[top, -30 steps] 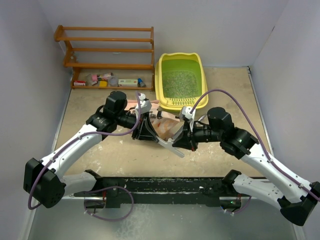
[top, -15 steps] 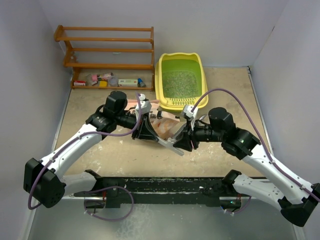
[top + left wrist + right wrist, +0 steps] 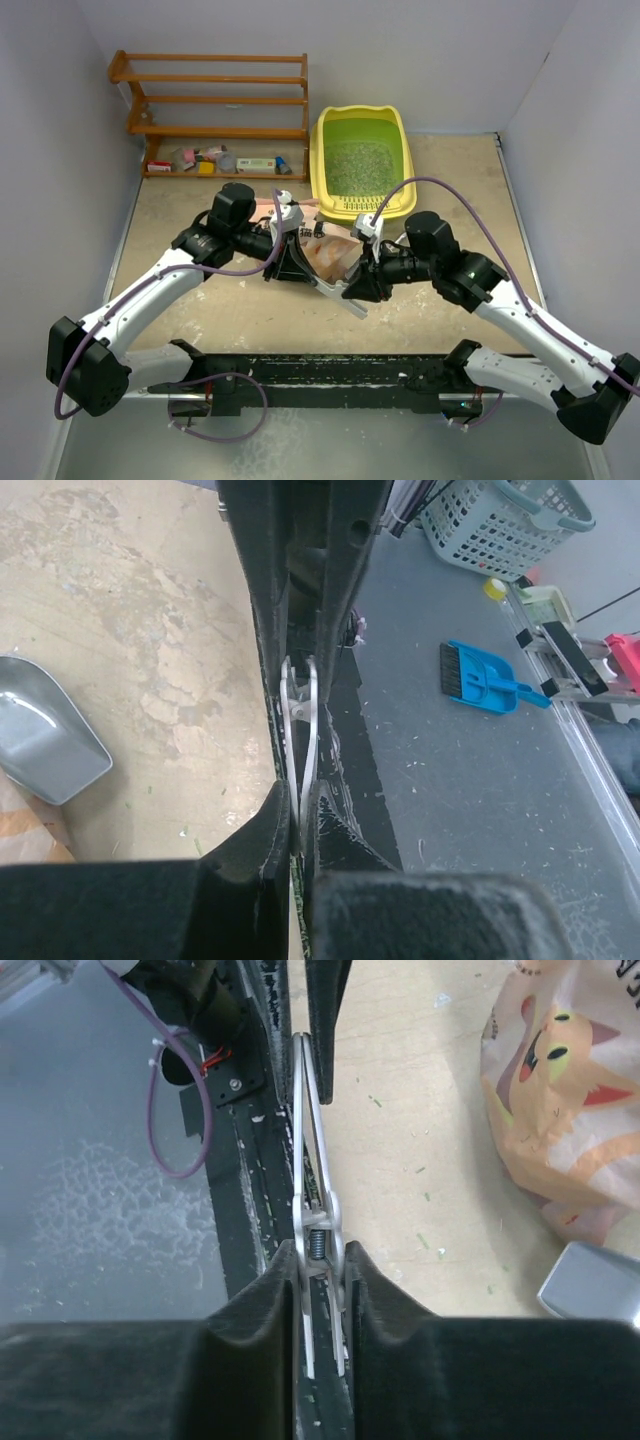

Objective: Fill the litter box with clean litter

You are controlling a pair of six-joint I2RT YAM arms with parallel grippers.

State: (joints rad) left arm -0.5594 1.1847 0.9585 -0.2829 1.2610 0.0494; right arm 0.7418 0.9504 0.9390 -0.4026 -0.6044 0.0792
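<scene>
Working below the litter box [image 3: 317, 160], upper centre, litter [image 3: 362, 166] in its basin. Hovering by the bag [image 3: 560, 1130] and scoop [image 3: 45, 730] mid-frame. Pinching a metal clip [image 3: 318, 1215] tight in the left end effector [image 3: 298, 815], seemingly for handover; flanking it with the right end effector [image 3: 320, 1260], grip unclear.

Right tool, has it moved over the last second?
Hardly. The right tool has stayed almost in place, by the crinkled pink-tan printed bag, judged against the fixed yellow plastic litter box.
</scene>
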